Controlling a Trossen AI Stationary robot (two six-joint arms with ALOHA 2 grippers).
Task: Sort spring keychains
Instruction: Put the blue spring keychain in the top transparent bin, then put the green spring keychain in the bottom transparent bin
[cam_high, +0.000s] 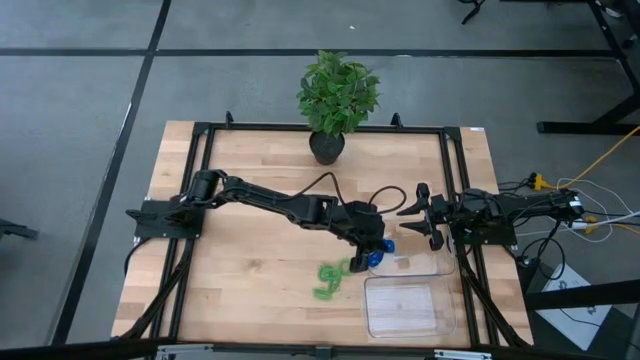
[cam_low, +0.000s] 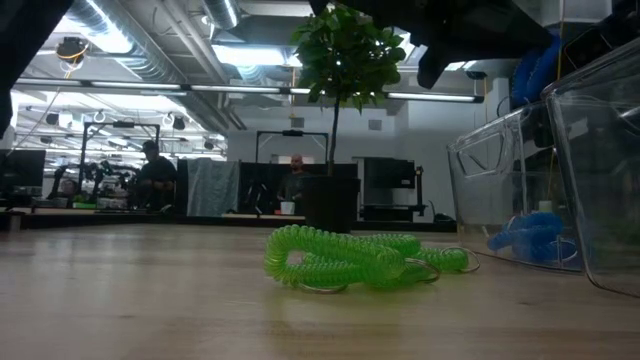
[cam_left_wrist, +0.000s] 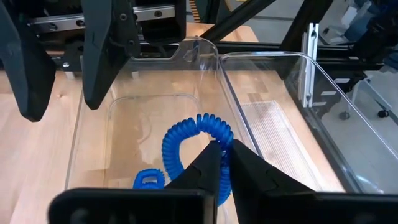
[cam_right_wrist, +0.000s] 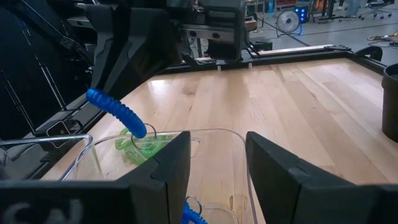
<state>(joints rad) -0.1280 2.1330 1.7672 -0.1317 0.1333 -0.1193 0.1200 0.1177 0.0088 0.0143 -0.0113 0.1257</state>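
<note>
The blue spring keychain (cam_left_wrist: 198, 138) hangs pinched in my left claw (cam_left_wrist: 225, 163) over the near clear tray (cam_left_wrist: 93, 124), and could snag on its rim as I let go; my right claw (cam_right_wrist: 214, 158) waits beside it, part open, while the green keychains (cam_high: 330, 277) overlap uncountably.

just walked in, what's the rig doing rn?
It's sorting spring keychains by colour. The left gripper has its fingers pinched on a blue keychain and holds it over the nearer clear tray, where another blue piece already lies. The green keychains sit in a heap on the table beside the trays. The second tray looks empty. The right gripper waits by the trays, fingers open.
</note>
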